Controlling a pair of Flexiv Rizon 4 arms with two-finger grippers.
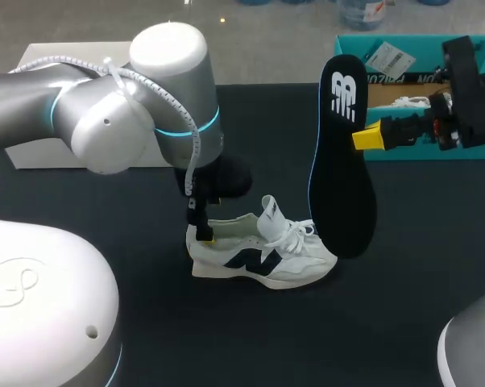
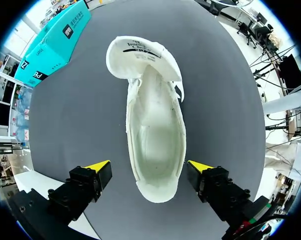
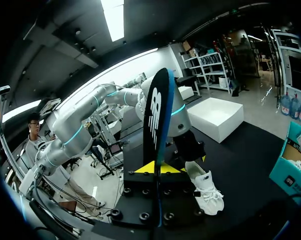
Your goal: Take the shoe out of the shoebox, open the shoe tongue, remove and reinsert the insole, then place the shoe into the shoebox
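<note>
Head view: your right pincer (image 1: pixel 362 138) is clenched on the insole (image 1: pixel 343 185), which hangs upright below it. The left pincer (image 2: pixel 149 167) stands released, with the shoe (image 2: pixel 155 145) heel between its fingers on the table (image 1: pixel 404 282). Advice: steady the heel and feed the insole toe-first under the raised tongue (image 2: pixel 143 55). The insole bears a white logo; the tongue print is too small to read.

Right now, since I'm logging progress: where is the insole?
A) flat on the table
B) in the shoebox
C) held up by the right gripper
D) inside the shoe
C: the right gripper is shut on the black insole, upright in the air beside the shoe.
</note>
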